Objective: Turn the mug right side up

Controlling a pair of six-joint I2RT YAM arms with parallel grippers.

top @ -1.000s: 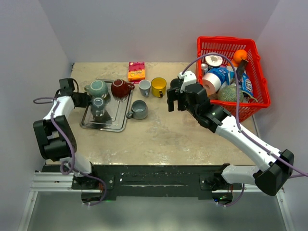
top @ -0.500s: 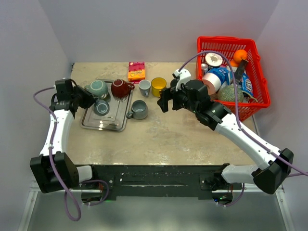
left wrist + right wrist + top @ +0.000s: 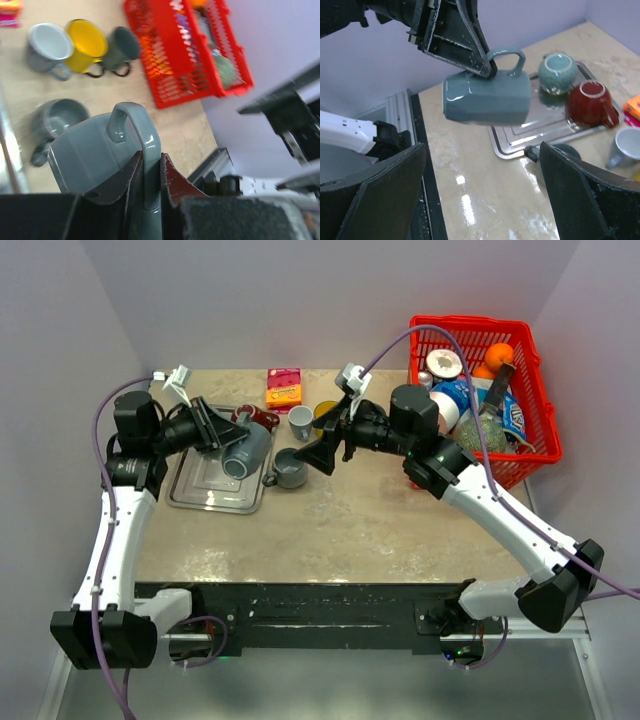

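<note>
mug on its side, in the left claw

left claw (image 3: 214, 430) is pinched shut on the handle (image 3: 131, 125) of the grey-blue mug (image 3: 487, 97). the mug hangs in the air over the right edge of the tray (image 3: 200, 498) and touches nothing else. its long axis lies close to level, with the handle uppermost in the right wrist view, so it is neither mouth-down nor upright. i judge the turn about half made. the end toward the near edge of the table looks like the base, but i cannot be sure. the coming move hinges on that axis: the left claw needs to bring the mug to the right claw, which closes on it in the air before the left lets go. right claw (image 3: 322, 453) is spread wide and holds nothing. it points at the mug from the right, near but apart, above a grey cup (image 3: 290, 468) on the table. the left arm has the mug, and the right is only close by.
</note>
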